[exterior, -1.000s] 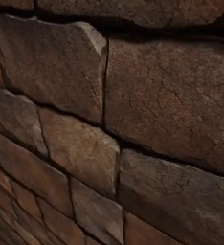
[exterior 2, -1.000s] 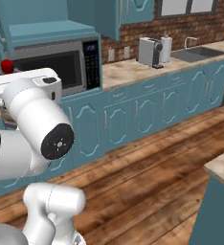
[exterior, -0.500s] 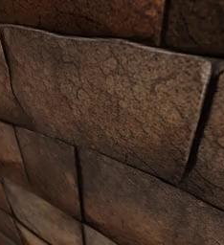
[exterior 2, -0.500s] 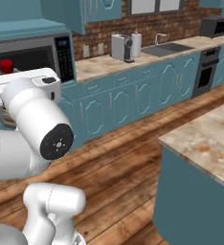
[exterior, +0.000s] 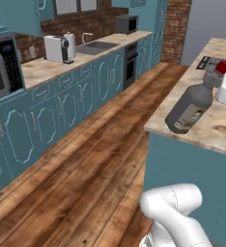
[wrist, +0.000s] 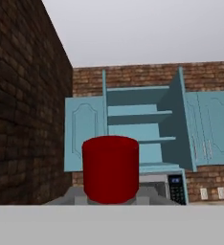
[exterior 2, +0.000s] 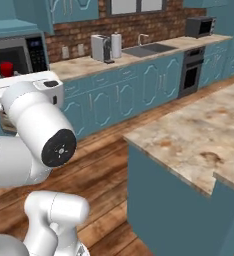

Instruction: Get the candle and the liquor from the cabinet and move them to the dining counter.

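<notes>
The liquor (exterior: 190, 108), a dark grey bottle with a red cap (exterior: 223, 66), hangs tilted in the left base view, in front of the near corner of the dining counter (exterior: 216, 130). My gripper (exterior: 220, 79) is shut on it near the neck, with the white hand at the right edge. In the hand view the red cap (wrist: 110, 168) sits close up, and behind it the cabinet (wrist: 133, 103) stands with both doors swung open. In the right base view the cap (exterior 2: 6, 68) peeks above my arm, and the dining counter (exterior 2: 199, 135) lies to the right. The candle is out of view.
A wall run of lower teal cabinets carries a microwave (exterior: 1, 67), coffee machine (exterior: 54, 48), sink (exterior: 93, 47) and a small oven (exterior: 127, 23). A wooden floor aisle (exterior: 86, 159) runs between it and the island. A brick wall (wrist: 23, 119) stands left in the hand view.
The base has turned. The left base view swept from a brick wall to the kitchen, and the island came closer in the right base view. The bottle stays in my grip.
</notes>
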